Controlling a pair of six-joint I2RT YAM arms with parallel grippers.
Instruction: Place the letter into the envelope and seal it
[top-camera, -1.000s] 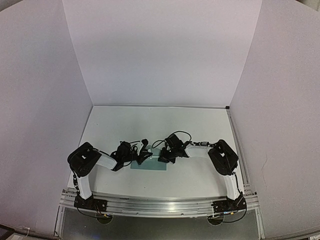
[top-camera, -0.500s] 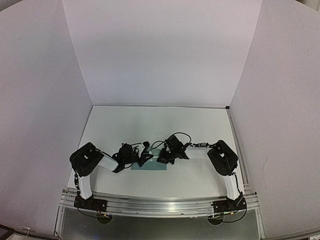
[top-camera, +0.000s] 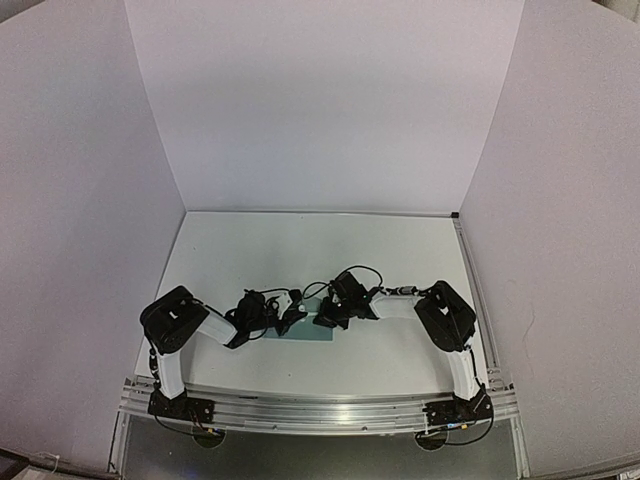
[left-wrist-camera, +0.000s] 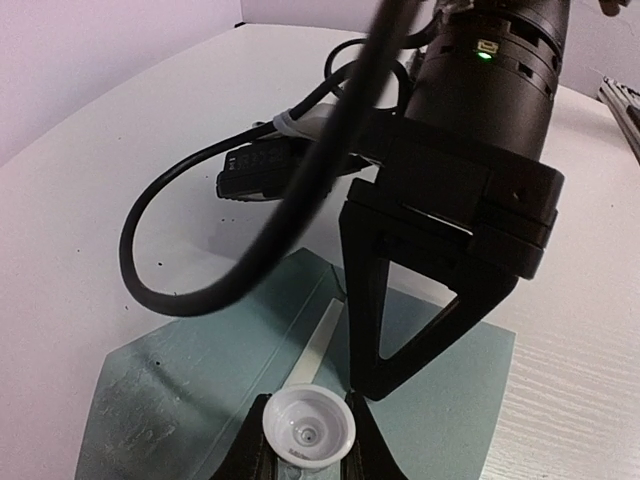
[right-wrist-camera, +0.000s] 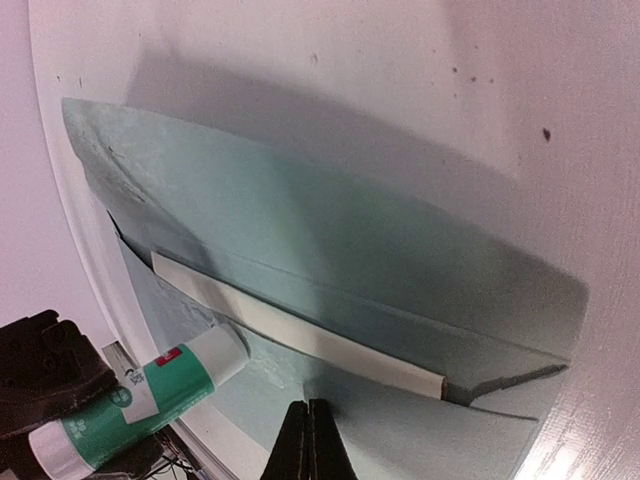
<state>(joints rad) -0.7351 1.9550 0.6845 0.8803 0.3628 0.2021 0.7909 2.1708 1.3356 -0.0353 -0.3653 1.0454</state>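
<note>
Green glue tube (right-wrist-camera: 150, 395) over teal envelope (right-wrist-camera: 330, 220)

The pale teal envelope (top-camera: 305, 333) lies flat on the white counter (top-camera: 400, 260), low in the middle of the top view. In the right wrist view it fills the centre of the frame (right-wrist-camera: 330, 230), flap open. A narrow cream strip of the letter (right-wrist-camera: 300, 335) shows along its mouth, and the rest is hidden inside.
</note>
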